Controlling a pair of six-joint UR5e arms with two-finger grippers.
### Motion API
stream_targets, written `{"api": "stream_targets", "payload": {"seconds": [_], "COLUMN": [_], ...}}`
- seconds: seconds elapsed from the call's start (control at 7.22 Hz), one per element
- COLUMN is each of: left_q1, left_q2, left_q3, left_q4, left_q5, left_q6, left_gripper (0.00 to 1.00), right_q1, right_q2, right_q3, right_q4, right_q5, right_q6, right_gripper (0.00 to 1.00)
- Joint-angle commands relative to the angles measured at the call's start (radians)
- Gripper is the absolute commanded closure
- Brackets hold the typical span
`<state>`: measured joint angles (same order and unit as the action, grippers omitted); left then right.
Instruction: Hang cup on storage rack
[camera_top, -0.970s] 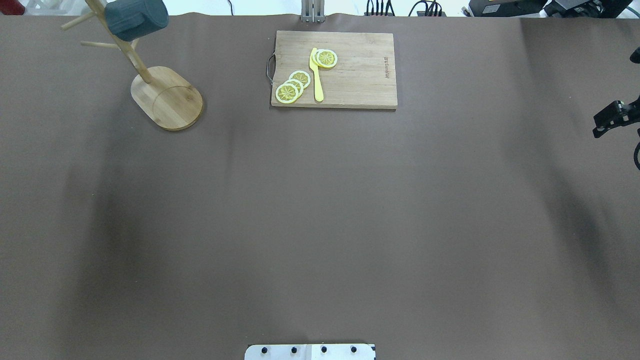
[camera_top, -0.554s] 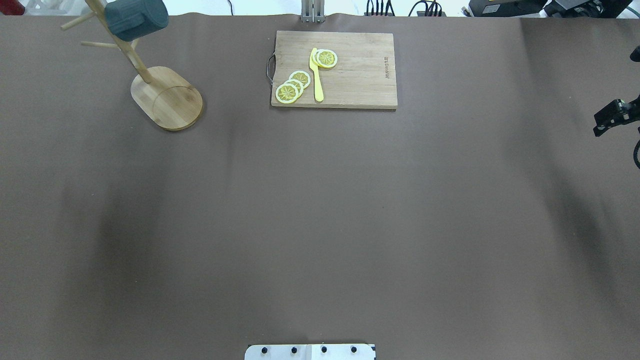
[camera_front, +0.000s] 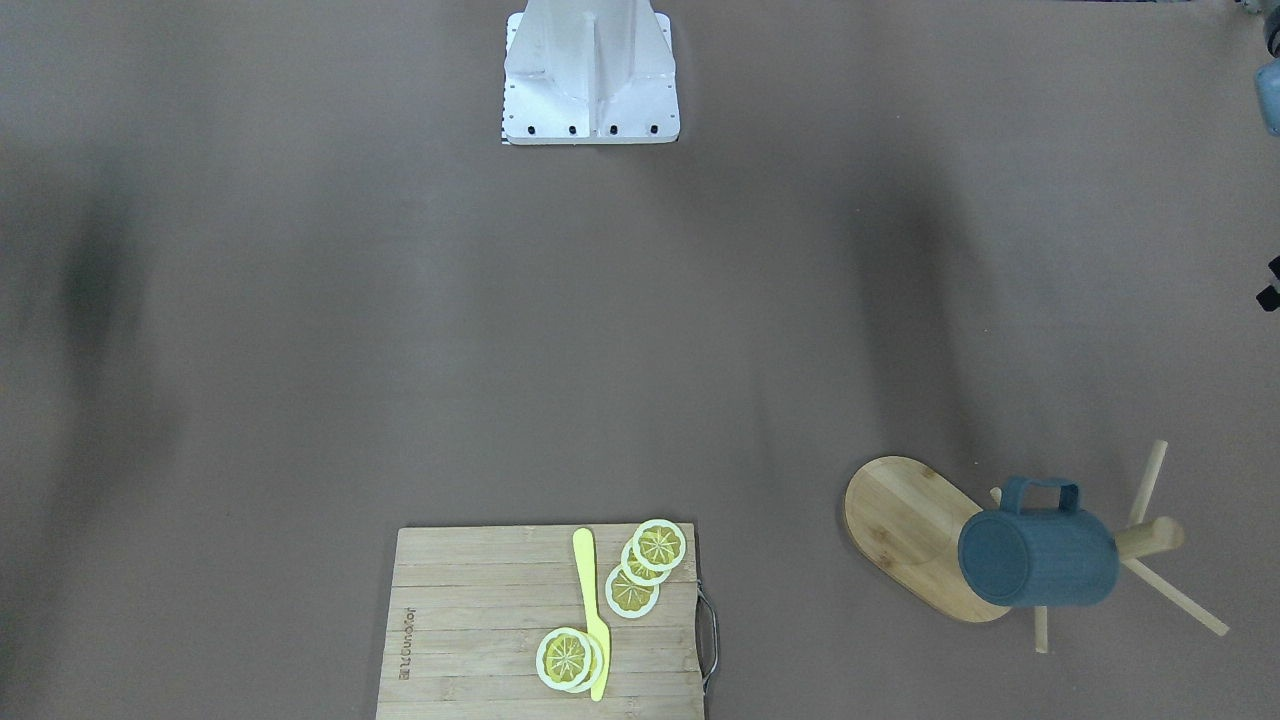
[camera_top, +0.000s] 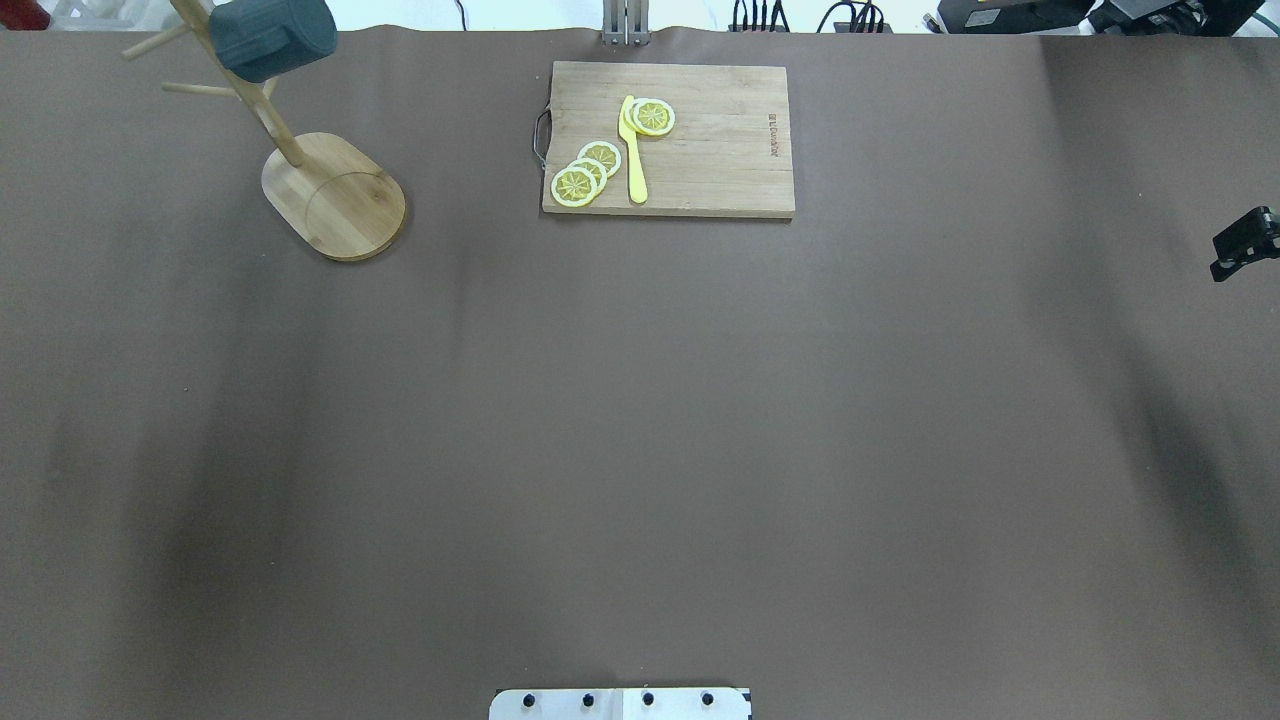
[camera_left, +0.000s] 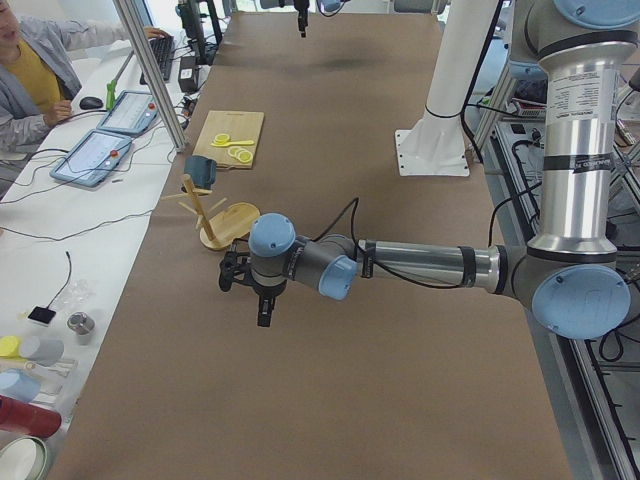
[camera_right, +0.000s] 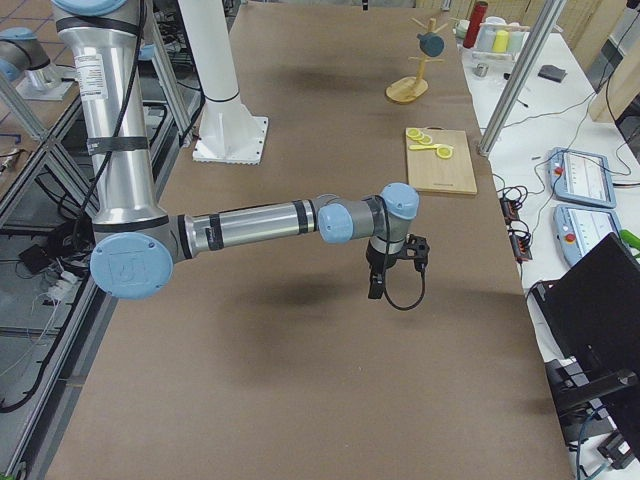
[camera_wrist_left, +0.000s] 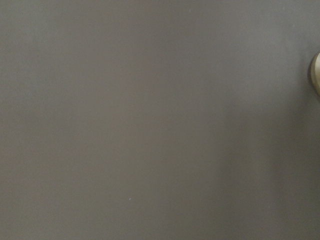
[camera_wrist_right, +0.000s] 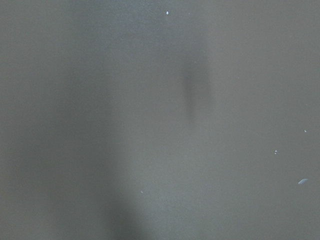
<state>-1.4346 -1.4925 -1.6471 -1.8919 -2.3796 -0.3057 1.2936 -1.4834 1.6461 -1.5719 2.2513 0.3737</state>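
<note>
The dark teal-blue cup (camera_top: 270, 38) sits with its handle free on a peg of the bamboo storage rack (camera_top: 335, 195) at the table's far left corner. Both also show in the front view, the cup (camera_front: 1040, 555) lying sideways over the rack's oval base (camera_front: 895, 515). No gripper touches them. My left gripper (camera_left: 262, 312) points down over bare table, well short of the rack; I cannot tell whether it is open. Of my right gripper (camera_right: 378, 285), only a black part (camera_top: 1240, 245) shows at the overhead view's right edge; I cannot tell whether it is open either. Both wrist views show brown table, the left one also a wooden edge at its right.
A wooden cutting board (camera_top: 720, 170) with lemon slices (camera_top: 585, 172) and a yellow knife (camera_top: 633, 150) lies at the far middle. The robot's base plate (camera_top: 620, 703) sits at the near edge. Operators' tablets (camera_left: 100, 150) lie on the side bench.
The black part of my right arm has drawn back toward the overhead view's right edge. The cup and the rack have stayed in place.
</note>
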Motion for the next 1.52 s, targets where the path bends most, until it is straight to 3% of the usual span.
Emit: {"api": "stream_targets", "payload": {"seconds": [0.0, 0.55, 0.97, 1.39], "left_q1": [0.008, 0.01, 0.016, 0.029], "left_q2": [0.061, 0.08, 0.081, 0.11], "left_q3": [-0.01, -0.026, -0.04, -0.059], "left_q4": [0.013, 0.051, 0.077, 0.08], "left_q5": [-0.029, -0.023, -0.012, 0.104], "left_q6": [0.016, 0.016, 0.002, 0.164], "left_gripper": [0.03, 0.03, 0.03, 0.03], "right_q1": [0.059, 0.158, 0.165, 0.165], "right_q2": [-0.015, -0.106, -0.138, -0.14], "right_q3": [0.003, -0.006, 0.002, -0.002], "right_q4": [-0.003, -0.005, -0.007, -0.002], "right_q5": [0.022, 0.021, 0.017, 0.007], "right_q6": [-0.044, -0.298, -0.315, -0.325], "right_gripper": [0.0, 0.0, 0.0, 0.0]}}
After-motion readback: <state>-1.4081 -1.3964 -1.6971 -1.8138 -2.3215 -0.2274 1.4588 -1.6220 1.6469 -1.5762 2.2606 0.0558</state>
